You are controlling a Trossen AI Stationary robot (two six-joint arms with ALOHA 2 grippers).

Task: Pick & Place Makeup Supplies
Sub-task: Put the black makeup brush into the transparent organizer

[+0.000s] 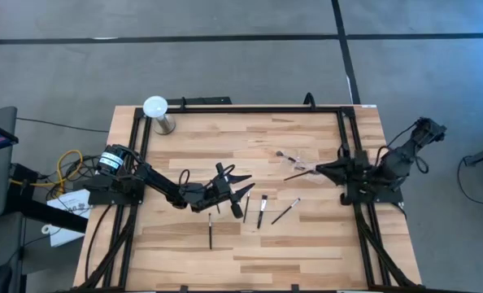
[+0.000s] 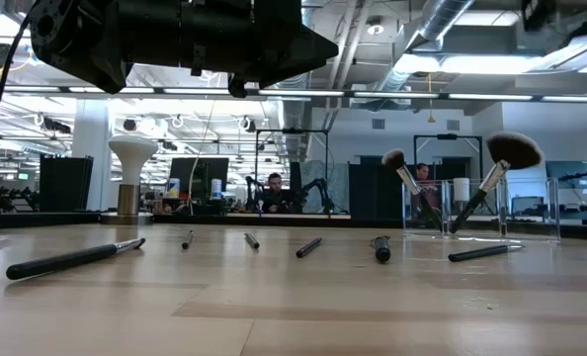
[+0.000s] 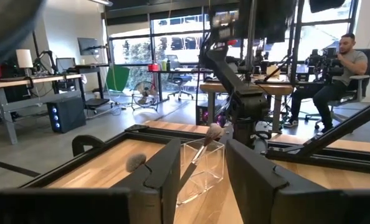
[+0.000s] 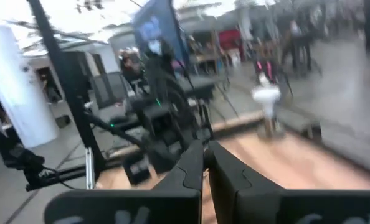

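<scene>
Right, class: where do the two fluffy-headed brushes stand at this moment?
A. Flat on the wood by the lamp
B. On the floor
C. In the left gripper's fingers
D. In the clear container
D: both fluffy brushes lean, heads up, inside the clear container on the table, as the low view shows.

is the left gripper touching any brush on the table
Apart. The low view shows the left gripper hanging well above the table, with open air between it and the brushes lying below.
</scene>
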